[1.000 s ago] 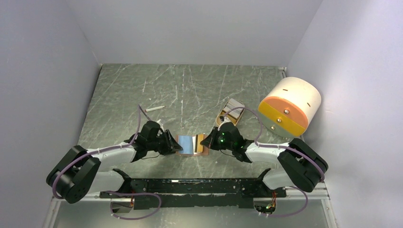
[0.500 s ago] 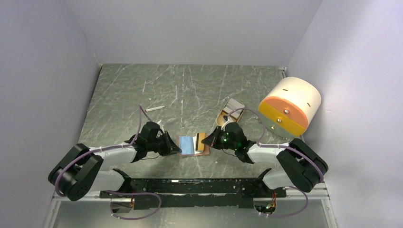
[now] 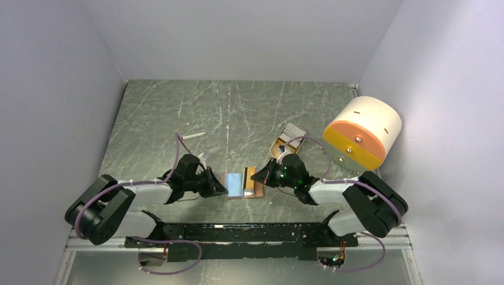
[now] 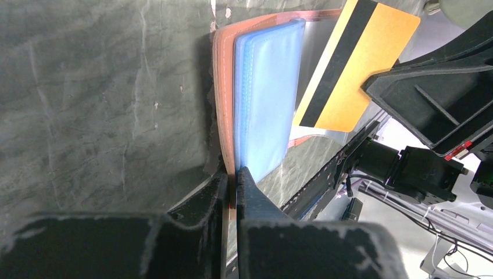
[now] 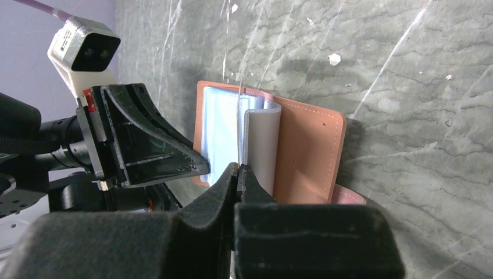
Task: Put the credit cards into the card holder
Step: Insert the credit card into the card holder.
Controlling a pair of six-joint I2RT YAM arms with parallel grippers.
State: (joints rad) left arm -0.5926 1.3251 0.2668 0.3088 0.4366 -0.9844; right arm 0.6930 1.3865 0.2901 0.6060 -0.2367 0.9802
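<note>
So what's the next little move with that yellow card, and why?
Probably the right gripper should ease the orange-yellow card leftward into a bluish sleeve of the card holder. The card hangs tilted over the open holder, not yet inside any sleeve, and the left gripper is shut on the holder's edge, pinning it open.

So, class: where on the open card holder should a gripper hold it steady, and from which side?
Pinch the left cover edge of the card holder, coming in low from the left. It lies open and flat, and the orange card is held over its right half, so that edge is free. The left gripper is shut there.
</note>
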